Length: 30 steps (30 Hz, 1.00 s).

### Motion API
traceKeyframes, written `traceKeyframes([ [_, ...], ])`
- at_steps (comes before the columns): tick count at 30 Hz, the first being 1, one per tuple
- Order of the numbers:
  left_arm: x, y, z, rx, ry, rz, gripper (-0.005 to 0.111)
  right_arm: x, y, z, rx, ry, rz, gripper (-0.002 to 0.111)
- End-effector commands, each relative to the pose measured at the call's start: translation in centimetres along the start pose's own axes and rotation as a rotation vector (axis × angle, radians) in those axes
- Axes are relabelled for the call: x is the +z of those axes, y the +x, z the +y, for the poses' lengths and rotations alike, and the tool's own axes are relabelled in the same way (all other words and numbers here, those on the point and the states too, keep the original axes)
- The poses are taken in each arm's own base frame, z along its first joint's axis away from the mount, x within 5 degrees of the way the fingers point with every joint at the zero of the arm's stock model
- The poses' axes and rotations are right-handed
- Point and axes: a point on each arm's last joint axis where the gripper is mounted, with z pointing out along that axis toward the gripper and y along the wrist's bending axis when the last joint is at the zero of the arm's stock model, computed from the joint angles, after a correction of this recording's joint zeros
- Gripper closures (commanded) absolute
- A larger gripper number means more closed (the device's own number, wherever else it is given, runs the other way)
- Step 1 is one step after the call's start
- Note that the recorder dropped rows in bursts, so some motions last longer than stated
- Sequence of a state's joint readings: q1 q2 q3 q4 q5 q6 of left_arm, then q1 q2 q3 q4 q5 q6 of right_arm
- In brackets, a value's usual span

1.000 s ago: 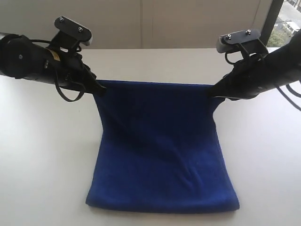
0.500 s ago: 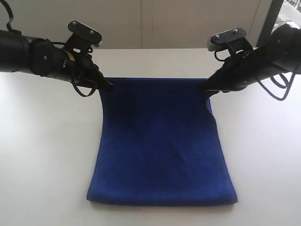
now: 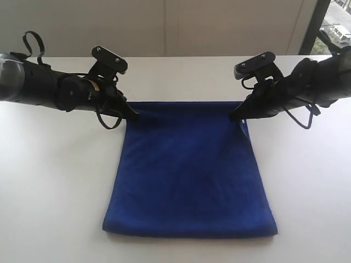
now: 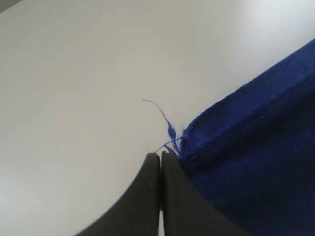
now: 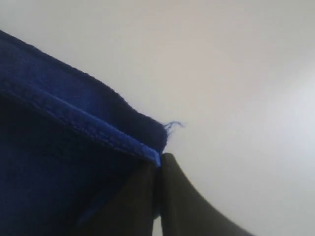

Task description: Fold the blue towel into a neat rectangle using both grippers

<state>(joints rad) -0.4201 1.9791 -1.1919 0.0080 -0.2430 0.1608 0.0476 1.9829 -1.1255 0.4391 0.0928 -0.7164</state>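
While the plush blue towel (image 3: 189,170) lies doubled on the smooth white bench (image 3: 55,181), we see the left hand (image 3: 134,116) and right hand (image 3: 234,116) pinching its hemmed corners.

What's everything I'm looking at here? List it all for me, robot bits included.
blue towel: one, deep blue, lying on the middle of the table
loose threads: a few, blue, fraying from the towel's gripped corners
table: one, white, under everything
wall: one, pale grey, behind the table
window: one, dark-framed, far right corner
left hand: one, black, shut on the towel's far left corner
right hand: one, black, shut on its far right corner
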Motion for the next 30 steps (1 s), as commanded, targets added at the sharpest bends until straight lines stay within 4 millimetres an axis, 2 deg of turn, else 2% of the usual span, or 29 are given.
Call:
traceKeyframes([
  [1, 0.1, 0.6, 1.1, -0.027, -0.016, 0.024, 0.107, 0.5, 0.0, -1.7, 0.009, 0.085, -0.059, 0.105],
  [5, 0.1, 0.4, 1.2, -0.027, -0.026, -0.005, 0.104, 0.6, -0.2, -1.9, 0.012, 0.11, -0.085, 0.084],
  [9, 0.1, 0.3, 1.2, 0.035, -0.028, -0.01, 0.08, 0.5, -0.5, -2.1, 0.016, 0.135, -0.116, 0.059],
  [11, 0.1, 0.3, 1.2, 0.065, -0.029, -0.012, 0.065, 0.3, -0.6, -2.2, 0.015, 0.137, -0.121, 0.052],
  [13, 0.1, 0.1, 1.2, 0.07, -0.036, -0.03, 0.053, 0.0, -0.7, -2.1, 0.032, 0.123, -0.112, 0.051],
  [16, 0.1, 0.0, 1.3, 0.07, -0.043, -0.048, 0.043, -0.8, -1.0, -1.9, 0.068, 0.094, -0.1, 0.054],
  [22, 0.1, -0.4, 1.4, 0.07, -0.056, -0.083, 0.042, -2.9, -2.3, -0.8, 0.112, -0.008, -0.058, 0.057],
  [25, 0.0, -0.7, 1.5, 0.071, -0.072, -0.124, 0.042, -3.5, -3.9, -0.1, 0.278, -0.118, -0.034, 0.057],
  [30, 0.0, -0.7, 1.5, 0.071, -0.072, -0.124, 0.042, -2.5, -5.8, 0.6, 0.35, -0.272, 0.014, 0.057],
])
